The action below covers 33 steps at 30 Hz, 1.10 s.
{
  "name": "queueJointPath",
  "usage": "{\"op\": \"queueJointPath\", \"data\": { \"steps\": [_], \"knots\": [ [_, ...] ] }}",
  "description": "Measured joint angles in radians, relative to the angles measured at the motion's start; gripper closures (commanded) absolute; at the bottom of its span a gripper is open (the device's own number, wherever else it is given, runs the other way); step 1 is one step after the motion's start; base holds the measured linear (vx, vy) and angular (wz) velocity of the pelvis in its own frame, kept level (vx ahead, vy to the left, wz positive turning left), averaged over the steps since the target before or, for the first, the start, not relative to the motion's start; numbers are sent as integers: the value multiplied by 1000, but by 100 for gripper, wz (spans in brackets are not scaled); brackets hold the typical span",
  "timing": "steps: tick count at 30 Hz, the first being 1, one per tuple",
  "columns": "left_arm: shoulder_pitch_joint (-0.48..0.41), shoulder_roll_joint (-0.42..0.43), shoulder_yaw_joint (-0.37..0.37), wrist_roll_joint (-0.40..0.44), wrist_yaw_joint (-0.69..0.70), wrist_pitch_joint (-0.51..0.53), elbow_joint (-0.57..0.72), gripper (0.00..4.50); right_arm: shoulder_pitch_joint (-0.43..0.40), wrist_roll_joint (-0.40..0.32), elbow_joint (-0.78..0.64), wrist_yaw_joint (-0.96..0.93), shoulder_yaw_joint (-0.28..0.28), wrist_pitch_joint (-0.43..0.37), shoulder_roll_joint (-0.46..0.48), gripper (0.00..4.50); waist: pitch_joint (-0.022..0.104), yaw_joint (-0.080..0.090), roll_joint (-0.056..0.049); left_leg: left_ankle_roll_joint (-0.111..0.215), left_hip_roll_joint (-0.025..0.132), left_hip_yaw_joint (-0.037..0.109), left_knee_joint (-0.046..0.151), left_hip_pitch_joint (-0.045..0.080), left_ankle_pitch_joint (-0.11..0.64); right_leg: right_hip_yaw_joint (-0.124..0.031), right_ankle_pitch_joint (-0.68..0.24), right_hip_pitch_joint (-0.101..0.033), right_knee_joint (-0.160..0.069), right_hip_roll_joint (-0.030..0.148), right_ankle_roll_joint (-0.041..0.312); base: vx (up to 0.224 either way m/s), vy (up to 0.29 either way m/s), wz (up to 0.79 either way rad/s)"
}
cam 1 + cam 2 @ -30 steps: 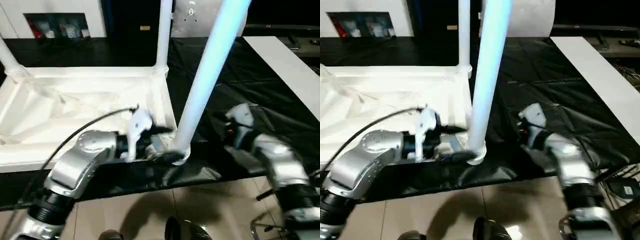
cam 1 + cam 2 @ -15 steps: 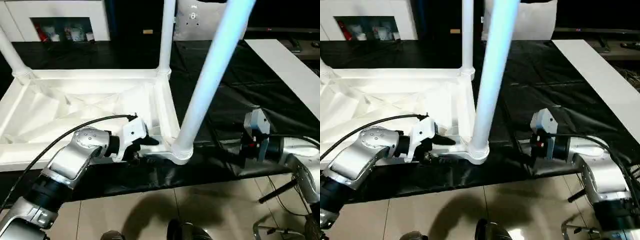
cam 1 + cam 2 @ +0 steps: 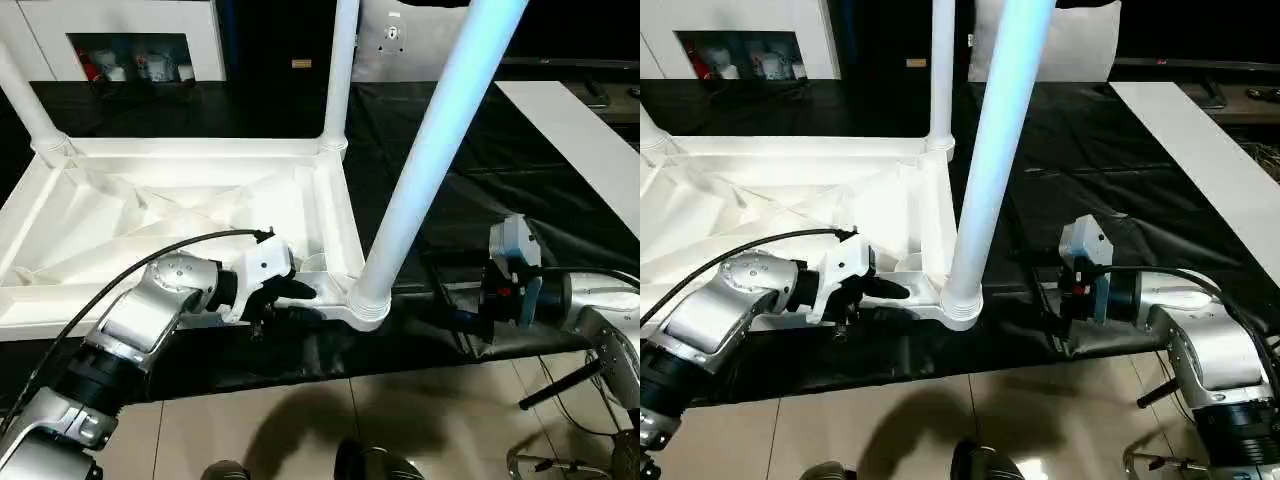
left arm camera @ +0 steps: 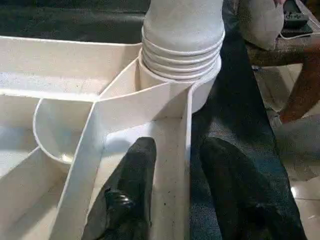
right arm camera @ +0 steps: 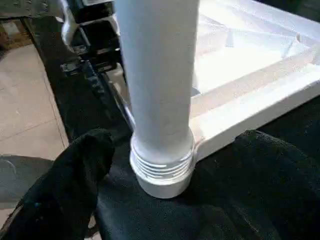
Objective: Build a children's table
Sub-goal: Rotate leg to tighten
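Three legs stand up from the children's table [image 3: 190, 215], which lies upside down on the black-sheeted work table [image 3: 470, 150]; the nearest leg [image 3: 420, 170] rises from the corner socket [image 3: 365, 305] just ahead of the left gripper [image 4: 177, 165].

The step in hand looks like seating this leg. To do it well, the top must be kept from sliding while the leg is pushed or turned straight down its own axis. Several threads still show above the socket in the wrist views, so I judge it not fully home. Any sideways pull could tilt it or drag the top off the near edge.

The left gripper straddles the top's side wall [image 4: 187, 130] just behind the socket, one finger [image 4: 132, 185] inside the rim and the other outside. The gap is narrow, but they do not yet pinch that wall.

The right gripper [image 5: 165, 200] sits spread wide, with the leg's base between and beyond its fingers. It touches neither leg nor socket that I can see and holds nothing. It would need to close on the leg low down, near the socket.
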<state>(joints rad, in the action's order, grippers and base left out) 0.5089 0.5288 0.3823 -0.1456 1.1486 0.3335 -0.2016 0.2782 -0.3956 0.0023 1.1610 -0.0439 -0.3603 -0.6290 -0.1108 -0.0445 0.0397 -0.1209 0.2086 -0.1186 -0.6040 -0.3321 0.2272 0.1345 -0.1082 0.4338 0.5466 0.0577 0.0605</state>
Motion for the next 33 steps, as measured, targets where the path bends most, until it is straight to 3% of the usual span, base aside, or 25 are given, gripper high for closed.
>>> {"op": "queueJointPath", "data": {
  "steps": [9, 16, 20, 33],
  "knots": [
    [12, 0, 28, 27, 10, 42, 6, 379, 32, 11, 2, -30, -19, -31, 15, 0, 4, -5, -6, 0, 0, 1, 2, 1, 0, 0, 0, 0, 1, 0, 0, 0, 0, 0],
    [12, -2, 30, 33, 19, 36, 7, 432, 50, 20, 22, -24, -76, -30, 46, 0, 7, -7, -10, 0, 0, 1, 2, 1, 0, 0, 0, 1, 3, 0, 0, 0, 0, 0],
    [12, 5, 33, 41, 45, -12, 6, 450, 92, 17, 82, 10, -87, -25, 83, 35, 7, -5, -10, 0, 0, 1, 2, 0, 0, 0, 0, 1, 2, 0, 0, 0, 0, 0],
    [21, 7, 49, 62, 87, -57, -4, 450, 188, 21, 240, 114, -142, -6, 122, 136, 7, -13, -10, 1, 0, 1, 3, 1, 1, -1, 0, 4, 12, 1, 2, 0, 0, 0]
  ]
}}
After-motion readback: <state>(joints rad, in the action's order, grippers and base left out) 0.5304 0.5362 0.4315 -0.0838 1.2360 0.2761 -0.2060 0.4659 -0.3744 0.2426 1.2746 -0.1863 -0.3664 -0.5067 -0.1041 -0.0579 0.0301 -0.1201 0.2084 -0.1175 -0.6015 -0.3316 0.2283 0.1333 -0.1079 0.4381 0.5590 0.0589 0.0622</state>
